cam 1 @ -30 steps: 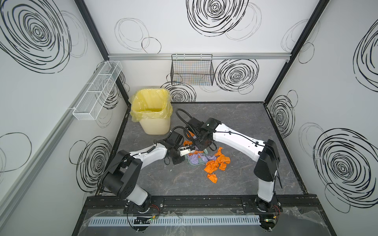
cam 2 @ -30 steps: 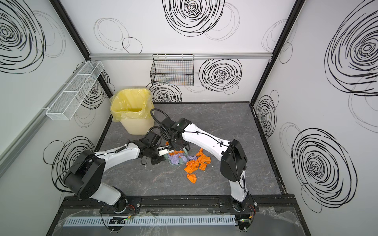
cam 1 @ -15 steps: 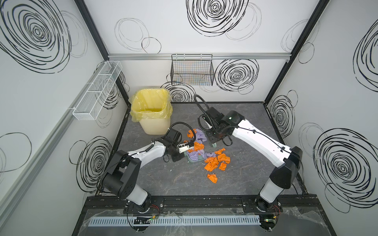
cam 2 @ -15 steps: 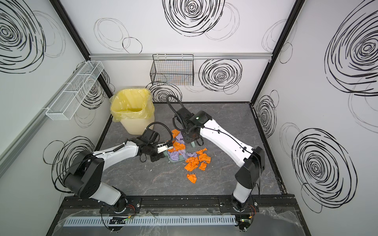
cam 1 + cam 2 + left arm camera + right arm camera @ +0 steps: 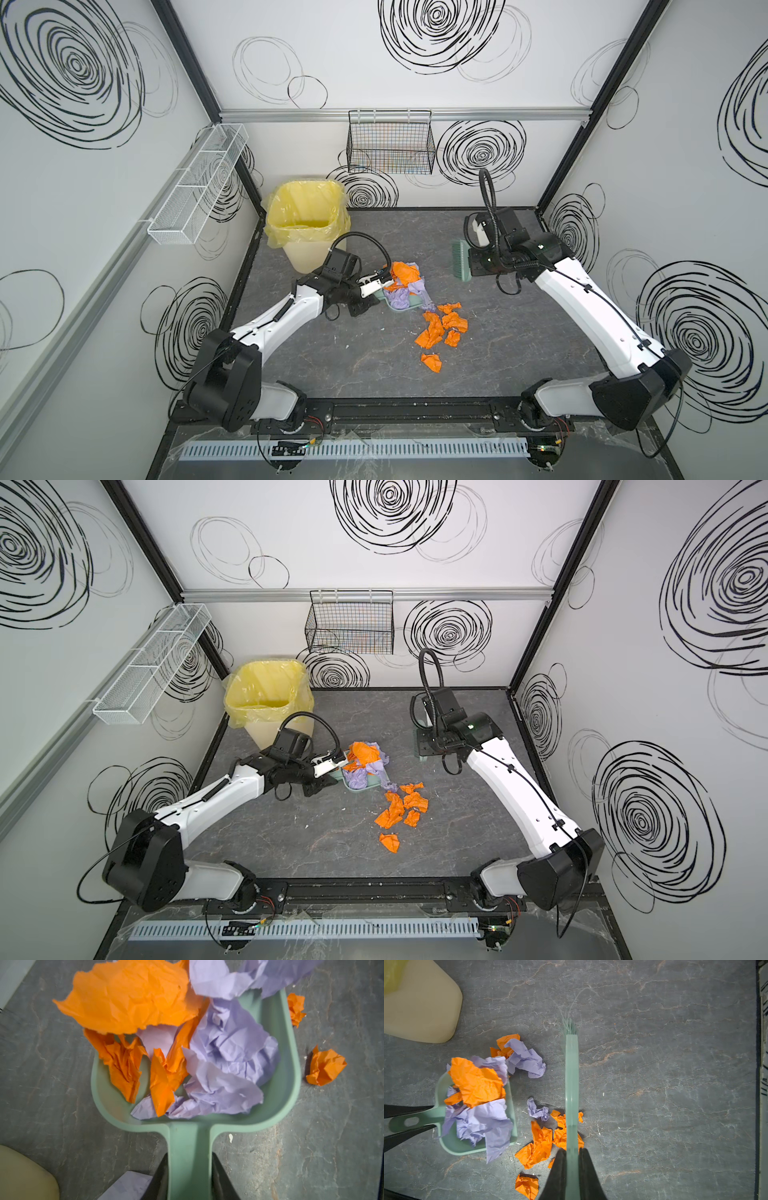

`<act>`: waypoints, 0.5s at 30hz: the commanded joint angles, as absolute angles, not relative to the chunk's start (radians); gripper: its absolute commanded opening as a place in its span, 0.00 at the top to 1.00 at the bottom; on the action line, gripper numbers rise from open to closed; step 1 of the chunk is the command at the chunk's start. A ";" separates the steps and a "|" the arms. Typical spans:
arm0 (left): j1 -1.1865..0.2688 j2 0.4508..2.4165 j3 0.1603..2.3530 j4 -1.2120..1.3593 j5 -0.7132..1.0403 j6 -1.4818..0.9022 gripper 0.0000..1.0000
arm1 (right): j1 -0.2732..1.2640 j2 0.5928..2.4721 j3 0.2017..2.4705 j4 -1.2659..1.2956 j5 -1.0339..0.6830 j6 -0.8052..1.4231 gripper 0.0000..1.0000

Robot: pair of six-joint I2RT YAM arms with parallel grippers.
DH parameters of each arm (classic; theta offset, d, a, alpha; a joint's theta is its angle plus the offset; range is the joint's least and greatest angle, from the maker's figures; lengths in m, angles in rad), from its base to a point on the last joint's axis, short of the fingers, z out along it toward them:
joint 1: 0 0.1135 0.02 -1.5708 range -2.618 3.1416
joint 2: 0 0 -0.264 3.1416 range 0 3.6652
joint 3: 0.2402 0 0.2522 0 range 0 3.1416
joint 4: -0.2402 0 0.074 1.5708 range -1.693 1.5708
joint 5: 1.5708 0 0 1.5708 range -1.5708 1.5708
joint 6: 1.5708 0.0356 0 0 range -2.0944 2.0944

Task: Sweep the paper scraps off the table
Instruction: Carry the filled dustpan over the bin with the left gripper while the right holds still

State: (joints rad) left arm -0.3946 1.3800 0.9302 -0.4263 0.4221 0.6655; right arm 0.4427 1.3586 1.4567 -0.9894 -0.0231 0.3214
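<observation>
My left gripper (image 5: 189,1159) is shut on the handle of a green dustpan (image 5: 291,1088) that is held above the table (image 5: 519,353). Orange and lilac paper scraps (image 5: 228,1059) are heaped in the pan (image 5: 409,306) and spill over its rim. More orange paper scraps (image 5: 440,328) lie loose on the table just right of and in front of it, seen in both top views (image 5: 401,808). My right gripper (image 5: 572,1152) is shut on a green brush (image 5: 571,1084). It holds the brush (image 5: 460,262) off the table, behind and to the right of the scraps.
A cream bin with a yellow liner (image 5: 307,224) stands at the back left, close behind the left arm. A black wire basket (image 5: 390,143) hangs on the back wall and a white wire shelf (image 5: 199,183) on the left wall. A black rail (image 5: 395,411) borders the front.
The right arm has swung the brush from beside the dustpan up and away to the back right. More scraps now sit in the pan. The left arm has lifted the dustpan.
</observation>
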 commanded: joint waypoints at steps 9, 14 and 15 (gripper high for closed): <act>-0.334 1.284 1.134 -0.645 0.472 0.711 1.00 | 0.387 1.308 1.339 -0.887 -0.073 0.306 1.00; -0.255 1.278 1.247 -0.755 0.516 0.762 1.00 | 0.379 1.305 1.312 -0.867 -0.085 0.298 1.00; -0.239 1.280 1.273 -0.777 0.520 0.774 1.00 | 0.377 1.306 1.305 -0.863 -0.089 0.296 1.00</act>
State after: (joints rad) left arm -0.2745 1.2995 1.2095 -0.6926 0.4709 0.7265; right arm 0.3847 1.3357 1.3201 -0.9016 -0.0807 0.3103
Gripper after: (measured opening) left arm 0.288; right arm 0.104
